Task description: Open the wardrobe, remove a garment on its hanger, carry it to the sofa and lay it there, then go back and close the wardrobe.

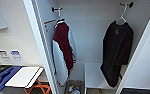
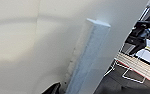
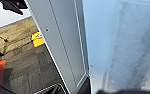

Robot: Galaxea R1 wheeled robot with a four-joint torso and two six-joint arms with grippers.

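The wardrobe (image 1: 91,32) stands open in the head view, its left door (image 1: 39,47) and right door (image 1: 146,60) swung towards me. Inside, on the right, the black garment (image 1: 117,53) hangs full length on a thin white hanger (image 1: 121,18) from a dark hook. A dark red and white jacket (image 1: 63,50) hangs from another hook on the left. The left wrist view looks closely at a white wardrobe panel (image 2: 28,45) with a raised white vertical bar (image 2: 89,57). In the right wrist view, a white door edge (image 3: 63,47) rises over the carpet.
A white-topped folding table (image 1: 24,76) with orange legs and a blue object (image 1: 1,78) stand left of the wardrobe. Inside it are a low white shelf (image 1: 93,75) and a box of bottles (image 1: 73,88). A yellow floor marker (image 3: 38,40) lies on the carpet.
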